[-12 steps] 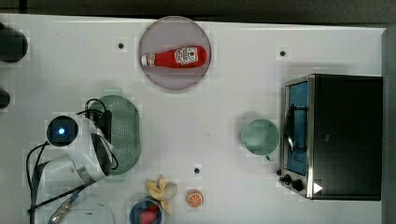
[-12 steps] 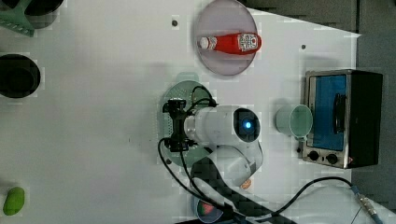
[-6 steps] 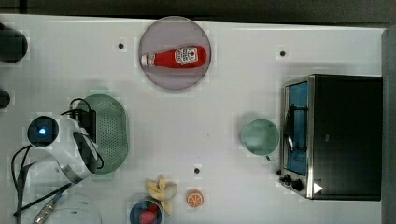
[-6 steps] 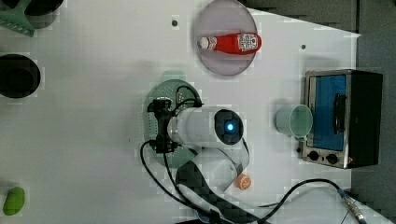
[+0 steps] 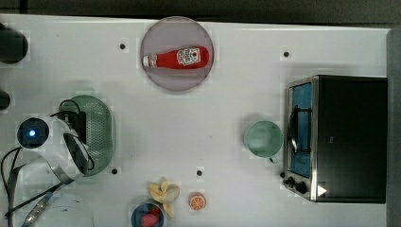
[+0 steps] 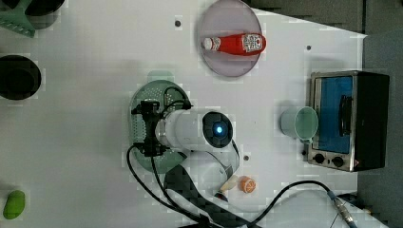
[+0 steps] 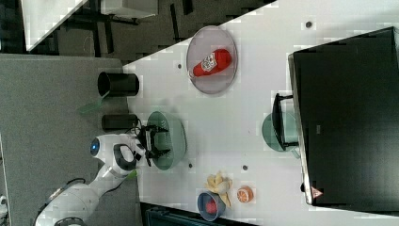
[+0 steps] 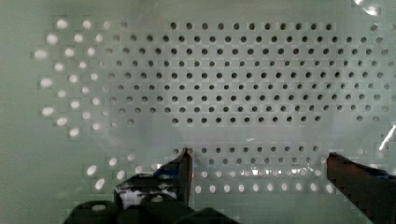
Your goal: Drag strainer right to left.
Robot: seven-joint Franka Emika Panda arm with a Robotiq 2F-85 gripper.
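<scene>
Dragging is the step I am in, I think. My pincer (image 8: 257, 163) sits down inside the strainer (image 5: 98, 135), with its two fingers spread wide apart. They hold nothing; they seem to press on the holey floor of the strainer so it can slide along with me.

The strainer lies at the top view's left, well in from the left edge of the white worktop (image 5: 213, 109). It is well apart from the cup (image 5: 263, 138), which stands just beside the toaster oven (image 5: 340, 137) at the top view's right. So the drag looks almost done to me.

Next, I guess I should stop pushing soon, since the strainer is already far to the left. Then I should lift straight up so my fingers do not catch the rim and tip the strainer.

The worktop is flat and smooth, with small dark dots on it. A plate (image 5: 177, 78) with a ketchup bottle (image 5: 176, 57) lies near the far edge. A banana (image 5: 163, 193), an orange slice (image 5: 197, 201) and a small bowl (image 5: 147, 215) sit near the front edge. In the right view, two black cups (image 7: 117, 84) stand at the worktop's end, with grey floor (image 7: 47, 117) past them.
</scene>
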